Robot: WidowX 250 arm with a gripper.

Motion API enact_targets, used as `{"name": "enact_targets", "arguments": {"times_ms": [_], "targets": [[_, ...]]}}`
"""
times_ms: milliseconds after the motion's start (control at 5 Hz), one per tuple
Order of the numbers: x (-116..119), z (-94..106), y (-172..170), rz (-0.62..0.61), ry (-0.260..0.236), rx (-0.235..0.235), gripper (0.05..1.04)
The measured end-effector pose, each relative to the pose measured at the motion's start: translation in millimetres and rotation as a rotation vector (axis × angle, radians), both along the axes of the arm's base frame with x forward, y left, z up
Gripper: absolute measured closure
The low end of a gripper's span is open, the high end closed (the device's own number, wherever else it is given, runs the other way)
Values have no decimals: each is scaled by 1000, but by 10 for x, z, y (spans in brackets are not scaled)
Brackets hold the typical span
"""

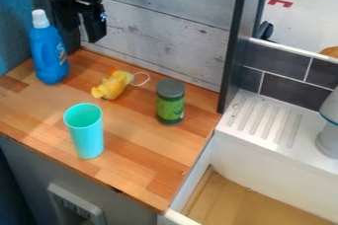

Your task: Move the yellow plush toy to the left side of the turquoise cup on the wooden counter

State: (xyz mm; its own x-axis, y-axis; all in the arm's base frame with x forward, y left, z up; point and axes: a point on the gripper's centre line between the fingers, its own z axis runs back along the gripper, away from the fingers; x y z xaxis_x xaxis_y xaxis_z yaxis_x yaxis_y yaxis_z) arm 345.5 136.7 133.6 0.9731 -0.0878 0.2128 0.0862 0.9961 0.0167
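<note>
High at the upper left, the black gripper [82,30] hangs open beside the wooden wall panel, with nothing between its fingers. A blue bottle with a white cap [49,54] stands upright at the counter's back left, below and left of the gripper and nearest to it. Right of the bottle lies a yellow plush toy [112,85] with a white loop. A green can with a grey lid [170,104] stands upright near the counter's right side. Toward the front, a turquoise cup [87,135] stands upright with its open mouth up.
The wooden counter [142,157] ends on the right at a white sink [277,152] with a ribbed ledge and a wooden bottom. A white and grey object [328,137] stands at the far right. A dark upright post [235,36] rises behind the counter's right corner.
</note>
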Motion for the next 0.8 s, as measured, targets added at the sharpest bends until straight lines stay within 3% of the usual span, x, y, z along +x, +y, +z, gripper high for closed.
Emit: {"name": "enact_targets", "arguments": {"times_ms": [200, 400, 600, 800], "targets": [[-17, -116, -1, 2, 31, -14, 81], [48, -357, -49, -56, 48, -60, 81], [120, -534, -51, -72, 51, -49, 81], [222, -810, -165, -124, 130, -67, 81]]}}
